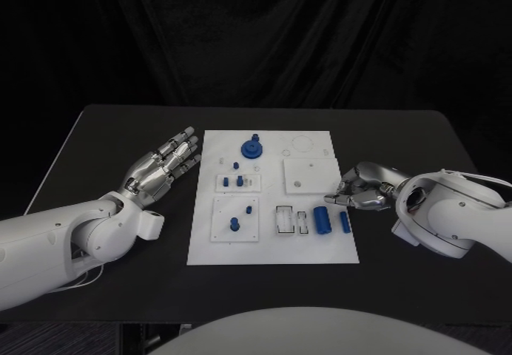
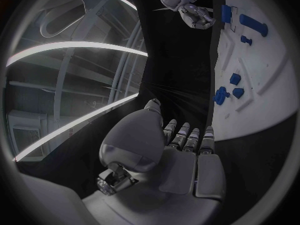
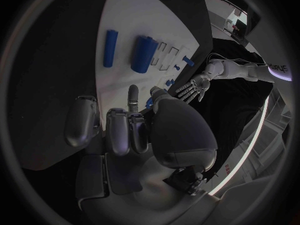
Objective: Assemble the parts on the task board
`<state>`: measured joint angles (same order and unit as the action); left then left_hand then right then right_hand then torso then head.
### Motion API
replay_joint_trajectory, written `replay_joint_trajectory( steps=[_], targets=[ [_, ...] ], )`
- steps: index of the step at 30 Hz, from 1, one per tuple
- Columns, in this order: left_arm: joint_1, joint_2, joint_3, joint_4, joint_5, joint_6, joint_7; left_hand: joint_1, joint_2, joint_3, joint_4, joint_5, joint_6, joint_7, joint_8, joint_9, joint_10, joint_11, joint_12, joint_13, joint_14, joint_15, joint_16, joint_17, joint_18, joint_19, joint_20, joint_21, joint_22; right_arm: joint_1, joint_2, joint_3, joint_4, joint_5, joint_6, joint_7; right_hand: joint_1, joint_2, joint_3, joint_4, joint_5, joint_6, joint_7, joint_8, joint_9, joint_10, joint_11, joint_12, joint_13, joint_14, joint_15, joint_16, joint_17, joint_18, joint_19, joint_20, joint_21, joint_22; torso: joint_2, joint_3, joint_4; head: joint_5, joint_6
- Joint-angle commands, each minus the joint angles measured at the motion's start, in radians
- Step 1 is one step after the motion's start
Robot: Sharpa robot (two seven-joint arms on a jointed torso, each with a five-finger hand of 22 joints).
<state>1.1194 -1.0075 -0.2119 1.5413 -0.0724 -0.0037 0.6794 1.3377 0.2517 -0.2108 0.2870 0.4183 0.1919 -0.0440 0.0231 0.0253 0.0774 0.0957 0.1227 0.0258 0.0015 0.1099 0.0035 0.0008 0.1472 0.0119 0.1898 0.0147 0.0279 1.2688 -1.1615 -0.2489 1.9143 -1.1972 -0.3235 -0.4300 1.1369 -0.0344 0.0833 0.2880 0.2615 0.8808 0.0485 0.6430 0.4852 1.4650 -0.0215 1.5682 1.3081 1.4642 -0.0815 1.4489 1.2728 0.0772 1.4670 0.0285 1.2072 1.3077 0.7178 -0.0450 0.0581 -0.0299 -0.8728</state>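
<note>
Task board (image 1: 320, 251) centred on table; two blue cylinders (image 1: 322, 220) seen loose at near right, small pegs seated, gear (image 1: 251, 149) placed far end. Left hand (image 1: 162, 167) spread, empty, beside board. Right hand (image 1: 361, 189) curled at board's right edge; hold cannot be told. Judged early

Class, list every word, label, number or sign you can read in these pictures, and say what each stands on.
No text reads clearly. The task board and its blue parts bear no lettering. Pale lettering on the left arm in the right wrist view is too blurred to read.
</note>
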Motion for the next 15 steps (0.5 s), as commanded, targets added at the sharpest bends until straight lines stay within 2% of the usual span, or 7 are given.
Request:
replay_joint_trajectory(
  steps=[1,2,5,9,12,15],
  targets=[
    [-0.001,0.001,0.001,0.000,-0.024,0.012,0.216,0.016,0.000,-0.006,0.001,0.005,0.010,0.012,0.005,0.002,0.002,0.009,0.000,0.000,-0.001,0.010,-0.003,-0.001,0.006,0.001,0.013,-0.003,0.001,-0.012,0.002,0.000,0.009,-0.008,0.075,-0.106,-0.064,0.006,-0.022,0.002,-0.021,0.004,-0.012,0.026,0.026,0.106,-0.011,0.003,0.263,0.055,-0.013,0.012,0.025,-0.013,0.038,-0.014,0.033,0.179,0.000,-0.0016,-0.0014,-0.003,0.000],
    [-0.001,0.000,0.001,0.000,-0.024,0.014,0.214,0.017,0.000,-0.007,0.001,0.006,0.012,0.014,0.005,0.002,0.002,0.011,0.001,0.001,-0.001,0.011,-0.003,-0.001,0.006,0.002,0.014,-0.003,0.002,-0.015,0.003,0.000,0.010,-0.015,0.079,-0.111,-0.110,0.009,-0.037,0.001,-0.032,0.015,-0.019,0.044,0.044,0.106,-0.017,0.003,0.263,0.062,-0.018,0.024,0.053,-0.017,0.044,-0.019,0.061,0.186,0.000,-0.0015,-0.0026,-0.002,0.000],
    [-0.001,0.001,0.001,-0.002,-0.025,0.022,0.207,0.029,0.004,-0.007,-0.002,0.020,0.020,0.025,0.006,0.003,0.002,0.021,0.001,0.001,-0.001,0.020,-0.003,-0.001,0.007,0.003,0.023,-0.002,0.003,-0.021,0.010,0.000,0.011,-0.040,0.087,-0.122,-0.140,0.012,-0.051,0.003,-0.046,0.020,-0.025,0.051,0.059,0.106,-0.023,0.003,0.263,0.064,-0.024,0.028,0.063,-0.019,0.046,-0.024,0.072,0.187,0.000,-0.0003,-0.0043,-0.006,0.000],
    [-0.001,0.003,0.001,-0.005,-0.025,0.030,0.198,0.042,0.006,-0.005,-0.006,0.033,0.026,0.031,0.007,0.004,0.002,0.025,0.001,0.001,-0.001,0.027,-0.003,-0.001,0.008,0.003,0.031,-0.002,0.004,-0.025,0.019,0.000,0.011,-0.059,0.088,-0.122,-0.148,0.012,-0.056,0.003,-0.053,0.016,-0.025,0.049,0.064,0.106,-0.024,0.003,0.263,0.063,-0.025,0.027,0.060,-0.018,0.045,-0.026,0.070,0.186,0.001,0.0007,-0.0047,-0.015,0.000],
    [-0.002,0.005,0.001,-0.006,-0.025,0.034,0.194,0.047,0.007,-0.003,-0.008,0.039,0.027,0.033,0.007,0.004,0.003,0.028,0.002,0.001,-0.001,0.030,-0.003,-0.001,0.008,0.003,0.034,-0.002,0.004,-0.028,0.027,0.000,0.012,-0.071,0.079,-0.118,-0.152,0.013,-0.058,0.002,-0.053,0.009,-0.024,0.042,0.065,0.106,-0.023,0.003,0.263,0.060,-0.025,0.021,0.048,-0.017,0.043,-0.026,0.063,0.184,0.001,0.0011,-0.0021,-0.028,0.000],
    [-0.002,0.006,0.001,-0.007,-0.025,0.036,0.191,0.052,0.008,-0.002,-0.010,0.043,0.024,0.028,0.007,0.004,0.003,0.030,0.002,0.001,-0.001,0.034,-0.003,-0.001,0.007,0.003,0.036,-0.002,0.003,-0.030,0.032,0.000,0.012,-0.083,0.076,-0.113,-0.152,0.013,-0.058,0.002,-0.052,0.008,-0.023,0.041,0.065,0.106,-0.023,0.003,0.263,0.060,-0.024,0.021,0.047,-0.017,0.043,-0.026,0.063,0.184,0.001,0.0016,-0.0010,-0.033,0.000]
  ],
)
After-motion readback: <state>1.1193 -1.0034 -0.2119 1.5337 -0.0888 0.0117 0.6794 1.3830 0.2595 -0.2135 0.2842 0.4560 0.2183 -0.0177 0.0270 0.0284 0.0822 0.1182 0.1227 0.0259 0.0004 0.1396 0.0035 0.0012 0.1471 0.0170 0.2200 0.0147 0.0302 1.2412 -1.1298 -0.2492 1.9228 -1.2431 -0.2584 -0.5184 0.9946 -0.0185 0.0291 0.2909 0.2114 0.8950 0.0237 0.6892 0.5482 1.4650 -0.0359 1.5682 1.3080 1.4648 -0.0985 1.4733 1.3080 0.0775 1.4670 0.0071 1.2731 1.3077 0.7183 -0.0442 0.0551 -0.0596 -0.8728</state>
